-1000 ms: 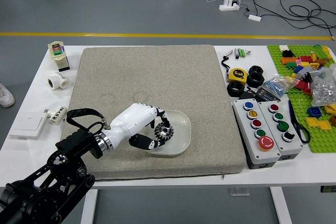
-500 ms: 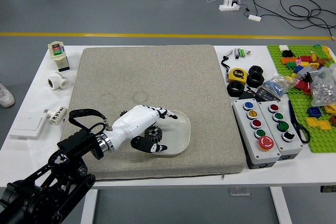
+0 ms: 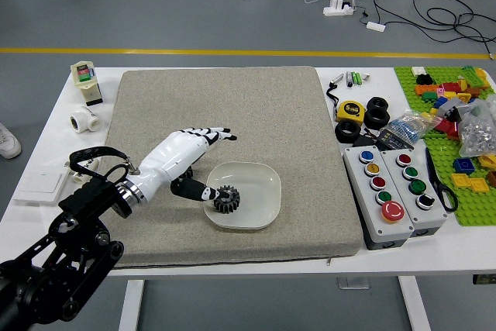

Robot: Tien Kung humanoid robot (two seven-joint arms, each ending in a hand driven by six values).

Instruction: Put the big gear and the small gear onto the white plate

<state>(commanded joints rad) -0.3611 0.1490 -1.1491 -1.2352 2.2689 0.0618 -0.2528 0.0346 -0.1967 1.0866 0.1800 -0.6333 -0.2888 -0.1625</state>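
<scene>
Left hand point(image 3: 174, 156), white shell with black digits: fingers point(image 3: 219, 132) spread, gripping nothing; thumb point(image 3: 188, 187) reaches to the dark toothed gear point(image 3: 226, 200), contact unclear. Gear, round and coarse-toothed, lies on the white plate point(image 3: 260, 191) by its left rim. Plate: smooth, shallow, rounded corners, set toward the near edge of the grey, felt-like mat point(image 3: 294, 129). A second dark piece point(image 3: 189, 172), mostly hidden by the hand, lies left of the plate.

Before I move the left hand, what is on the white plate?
A dark gear sits on the white plate, near its left rim. The left hand covers a small part of that rim, so what is beneath its thumb cannot be seen.
</scene>
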